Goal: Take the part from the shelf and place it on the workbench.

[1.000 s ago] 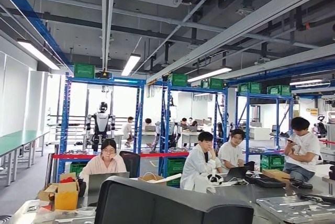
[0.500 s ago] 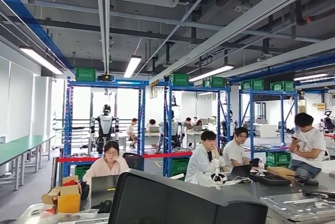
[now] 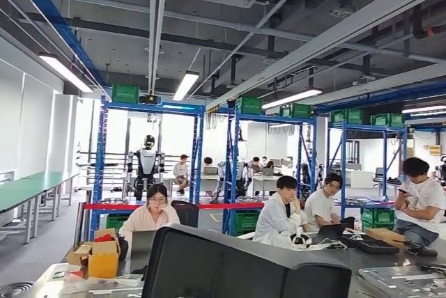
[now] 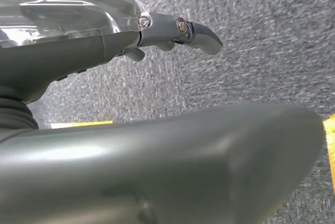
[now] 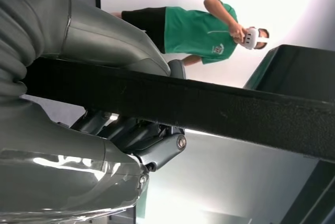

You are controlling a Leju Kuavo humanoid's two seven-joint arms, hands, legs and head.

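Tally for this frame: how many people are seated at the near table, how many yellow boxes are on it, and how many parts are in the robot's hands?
Seated people: 4
Yellow box: 1
Black part, held by the right hand: 1
Total: 6

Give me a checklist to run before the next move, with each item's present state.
1. Part held: right hand grips the black part, thumb on one side, fingers on the other: ok.
2. Left hand free: holds nothing, above the grey carpet: ok.
3. Way ahead clear: the held black part hides what is close in front: cannot tell.
4. Placing spot on the workbench found: cannot tell.
5. People clear of the arms: a person in a green shirt stands beyond the right hand, how near is unclear: cannot tell.
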